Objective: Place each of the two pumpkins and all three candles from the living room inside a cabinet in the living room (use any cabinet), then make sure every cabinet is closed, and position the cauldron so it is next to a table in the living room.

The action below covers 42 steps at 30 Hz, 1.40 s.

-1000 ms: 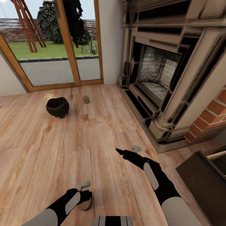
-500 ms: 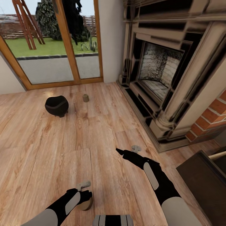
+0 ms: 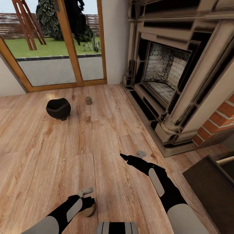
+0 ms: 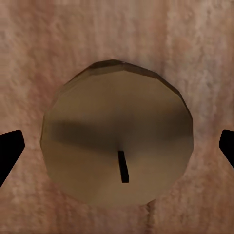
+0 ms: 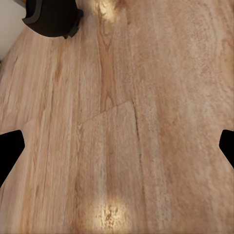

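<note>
Standing on the wooden floor at the far left, the cauldron is one black round-bellied pot near the glass patio door; its inside is too dark to tell what it holds. Just to its right one small candle stands upright, apart from it. A second candle, tan with a dark wick, sits on the floor under the left pincer, whose fingers are spread wide on either side of it without touching. The right pincer hangs over bare planks, its fingers likewise wide apart and holding nothing. Further right a large fireplace with brick beside it lines the wall. At the far right corner, one dark-brown cabinet shows a pale inside at its edge.
</note>
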Available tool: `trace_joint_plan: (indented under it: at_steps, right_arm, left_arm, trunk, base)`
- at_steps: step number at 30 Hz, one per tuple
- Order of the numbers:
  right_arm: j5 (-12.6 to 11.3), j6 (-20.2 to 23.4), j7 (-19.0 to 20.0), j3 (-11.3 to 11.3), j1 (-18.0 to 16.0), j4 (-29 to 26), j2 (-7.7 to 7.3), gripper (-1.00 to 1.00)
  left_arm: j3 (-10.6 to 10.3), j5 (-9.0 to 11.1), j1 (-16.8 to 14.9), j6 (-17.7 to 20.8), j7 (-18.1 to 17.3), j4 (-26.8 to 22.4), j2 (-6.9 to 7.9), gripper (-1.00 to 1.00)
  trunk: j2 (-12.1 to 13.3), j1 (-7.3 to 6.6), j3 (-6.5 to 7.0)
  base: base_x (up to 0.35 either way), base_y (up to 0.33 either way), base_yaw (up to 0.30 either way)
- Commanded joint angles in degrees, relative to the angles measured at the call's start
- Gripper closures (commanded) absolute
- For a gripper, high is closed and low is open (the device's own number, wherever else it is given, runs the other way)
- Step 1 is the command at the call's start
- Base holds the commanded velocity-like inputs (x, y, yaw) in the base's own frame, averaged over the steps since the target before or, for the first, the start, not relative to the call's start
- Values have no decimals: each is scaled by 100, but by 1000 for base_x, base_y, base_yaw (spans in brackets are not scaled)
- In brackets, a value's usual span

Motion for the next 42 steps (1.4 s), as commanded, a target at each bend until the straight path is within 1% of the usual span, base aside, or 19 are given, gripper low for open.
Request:
trace_joint_plan:
  at_steps: [1,5,12,24,31,42]
  right_arm:
    - [-1,0,0,0,0,0,0,-100]
    - [-1,0,0,0,0,0,0,-100]
    - [-2,0,0,0,0,0,-4,-100]
    - [-2,0,0,0,0,0,-8,-100]
    - [-2,0,0,0,0,0,-6,-100]
    - [-2,0,0,0,0,0,5,-100]
  left_arm:
    - [0,-2,0,0,0,0,4,-100]
    - [0,-2,-1,0,0,-1,3,-100]
    - [0,3,-2,0,0,-1,-35,-100]
    - [4,4,-4,0,0,-56,-25,-100]
    - [15,4,-4,0,0,-180,35,-100]
    - [18,4,-20,0,9,-271,53,-100]
  trunk:
    - [-1,3,-22]
    - [-7,13,-111]
    - [-7,13,-111]
    - [-23,44,-377]
    - [-23,44,-377]
    - [-23,44,-377]
  base:
    - [0,0,0]
    - [0,0,0]
    - [0,0,0]
    - [0,0,0]
    - [0,0,0]
    - [0,0,0]
